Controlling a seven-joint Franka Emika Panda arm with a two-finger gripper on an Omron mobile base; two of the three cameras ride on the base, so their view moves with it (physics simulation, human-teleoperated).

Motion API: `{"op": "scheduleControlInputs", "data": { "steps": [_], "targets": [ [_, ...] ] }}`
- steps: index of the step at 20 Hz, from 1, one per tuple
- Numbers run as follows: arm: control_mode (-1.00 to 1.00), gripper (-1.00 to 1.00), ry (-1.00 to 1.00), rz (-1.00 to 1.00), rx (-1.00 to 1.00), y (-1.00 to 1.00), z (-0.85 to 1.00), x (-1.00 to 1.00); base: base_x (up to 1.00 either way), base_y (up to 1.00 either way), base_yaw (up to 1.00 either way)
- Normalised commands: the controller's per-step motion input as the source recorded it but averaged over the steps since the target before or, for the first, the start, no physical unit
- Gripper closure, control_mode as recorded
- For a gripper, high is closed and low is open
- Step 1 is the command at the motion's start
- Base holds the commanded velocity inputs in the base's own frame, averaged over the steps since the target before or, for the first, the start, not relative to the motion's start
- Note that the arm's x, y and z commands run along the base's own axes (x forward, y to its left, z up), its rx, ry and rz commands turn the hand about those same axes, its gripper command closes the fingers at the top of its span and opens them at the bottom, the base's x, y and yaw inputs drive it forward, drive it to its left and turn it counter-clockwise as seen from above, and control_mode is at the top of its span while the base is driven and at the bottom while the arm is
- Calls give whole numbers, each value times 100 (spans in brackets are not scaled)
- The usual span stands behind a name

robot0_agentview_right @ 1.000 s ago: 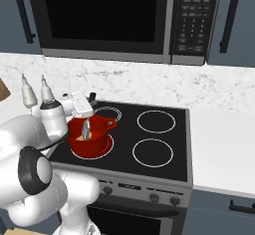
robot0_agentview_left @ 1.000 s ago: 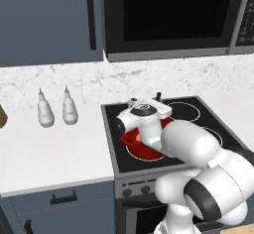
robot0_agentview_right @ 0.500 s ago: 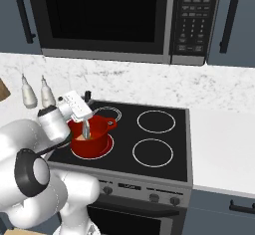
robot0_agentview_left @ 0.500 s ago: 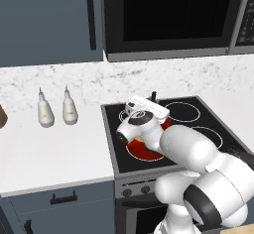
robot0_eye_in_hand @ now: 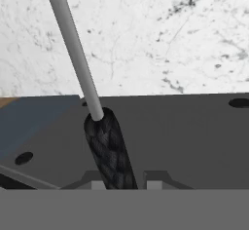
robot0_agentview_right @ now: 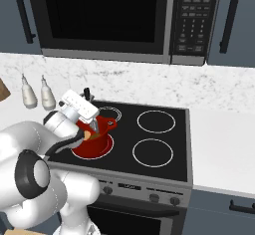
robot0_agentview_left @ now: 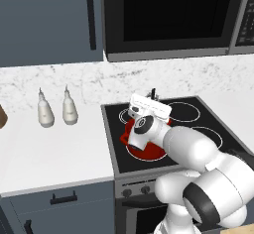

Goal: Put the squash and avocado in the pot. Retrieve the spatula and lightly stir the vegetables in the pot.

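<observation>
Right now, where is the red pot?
The pot stands on the front left burner of the stove, under the gripper; in the left base view it shows behind the arm, right of the two bottles.

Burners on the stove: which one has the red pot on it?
The front left burner, nearest the counter with the two bottles, carries the pot; the other three rings are bare.
</observation>
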Motion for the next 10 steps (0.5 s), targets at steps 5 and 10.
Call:
{"op": "scheduleControlInputs", "data": {
  "steps": [5, 10],
  "targets": [
    [-100, 100, -5, 13, 0, 15, 11, 21, 0, 0, 0],
    [-100, 100, 11, 8, -3, 28, 59, -10, 0, 0, 0]
  ]
}}
